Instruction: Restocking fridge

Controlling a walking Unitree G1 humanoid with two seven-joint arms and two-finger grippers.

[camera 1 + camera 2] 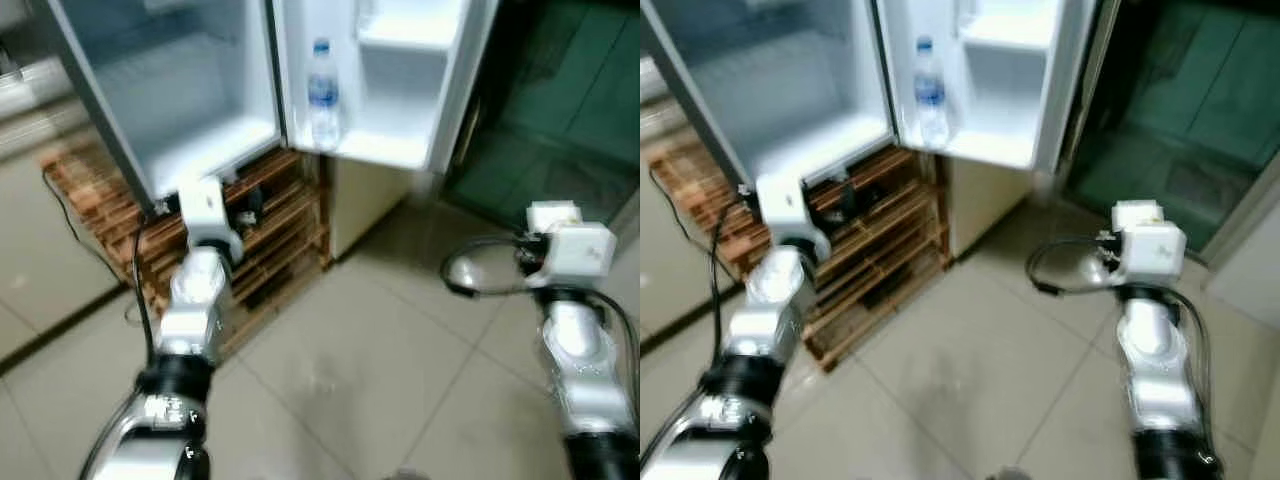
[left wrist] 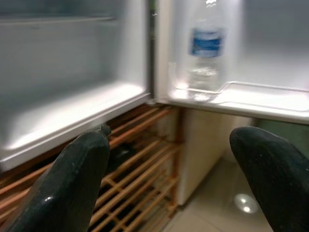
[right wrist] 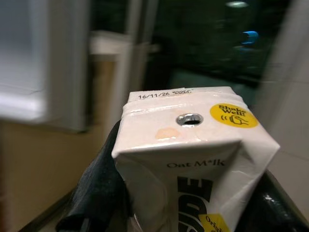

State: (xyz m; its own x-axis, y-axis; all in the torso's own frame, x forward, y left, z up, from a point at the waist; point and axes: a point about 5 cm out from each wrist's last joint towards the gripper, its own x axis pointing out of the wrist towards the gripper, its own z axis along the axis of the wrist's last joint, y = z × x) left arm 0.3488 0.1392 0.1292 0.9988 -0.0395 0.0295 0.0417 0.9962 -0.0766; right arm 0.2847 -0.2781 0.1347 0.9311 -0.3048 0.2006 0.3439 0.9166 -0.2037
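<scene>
An oat milk carton (image 3: 193, 159) sat closest to the lens in the right wrist view, clamped between the right gripper (image 3: 178, 203)'s two black fingers (image 3: 99, 188), its sealed top ridge facing the camera. In the head views that arm stood at about four o'clock over the pale tiled floor (image 1: 340, 370), well apart from the fridge (image 1: 200, 90).

The left gripper (image 2: 169, 188) hung with its fingers spread wide and nothing between them, reaching toward ten o'clock just below the fridge's open compartment. The fridge door (image 1: 400, 80) stood open at twelve o'clock, and a water bottle (image 1: 322, 95) with a blue label stood upright in its lower shelf. Under the fridge lay a slatted wooden pallet (image 1: 270, 230), at about ten o'clock from the robot.
</scene>
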